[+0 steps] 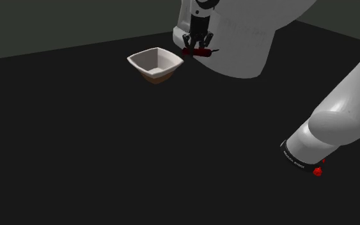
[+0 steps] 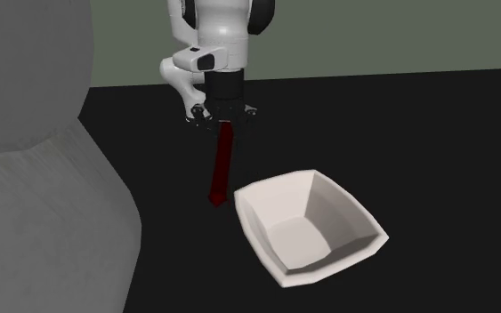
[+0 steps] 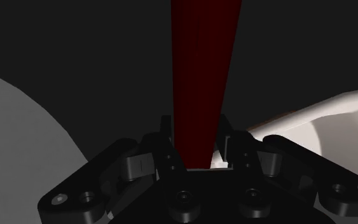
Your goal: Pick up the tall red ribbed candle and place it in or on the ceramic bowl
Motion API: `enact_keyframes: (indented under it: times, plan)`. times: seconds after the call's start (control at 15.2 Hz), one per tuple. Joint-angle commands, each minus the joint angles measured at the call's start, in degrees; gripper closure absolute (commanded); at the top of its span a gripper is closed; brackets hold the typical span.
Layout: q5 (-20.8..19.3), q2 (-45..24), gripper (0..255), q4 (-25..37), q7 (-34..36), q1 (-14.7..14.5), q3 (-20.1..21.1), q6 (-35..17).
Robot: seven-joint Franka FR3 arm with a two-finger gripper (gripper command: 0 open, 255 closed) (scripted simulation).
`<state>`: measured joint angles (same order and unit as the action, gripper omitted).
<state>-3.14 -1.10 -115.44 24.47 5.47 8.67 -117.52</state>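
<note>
My black gripper (image 1: pixel 197 50) is shut on one end of the dark red ribbed candle (image 1: pixel 198 53). In the second exterior view the candle (image 2: pixel 221 167) reaches from the gripper (image 2: pixel 225 123) toward the camera, its free end close to the left corner of the bowl (image 2: pixel 306 227). The bowl (image 1: pixel 155 64) is a white, square-rimmed dish with a brown base, standing on the dark table just to the shoulder view's left of the gripper. In the wrist view the fingers (image 3: pixel 168 145) clasp the candle (image 3: pixel 203 70), and the bowl's white rim (image 3: pixel 336 118) lies beside it. Whether the candle touches the table is unclear.
The table top (image 1: pixel 76 140) is dark and flat, with a grey-green wall (image 2: pixel 399 36) behind. My white arm's lower link (image 1: pixel 338 121) crosses the shoulder view's lower right. A large grey bulk (image 2: pixel 35 204) stands along the second exterior view's left.
</note>
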Motion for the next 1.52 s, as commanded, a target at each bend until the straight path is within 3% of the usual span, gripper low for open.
enact_keyframes:
  times: [0.0, 0.59, 0.86, 1.06, 1.45]
  plan:
    - [0.1, 0.5, 255, 1.0, -0.1, 0.0, 0.0, 1.5]
    - [-3.7, -18.6, 255, 26.2, 7.4, -4.8, 2.4, 8.3]
    - [-5.5, -29.0, 255, 41.8, 9.6, -7.9, 2.6, 13.8]
    - [-6.6, -38.3, 255, 56.8, 10.5, -10.8, 2.3, 19.6]
    - [-6.7, -38.0, 255, 51.7, 10.9, -10.4, 2.2, 14.8]
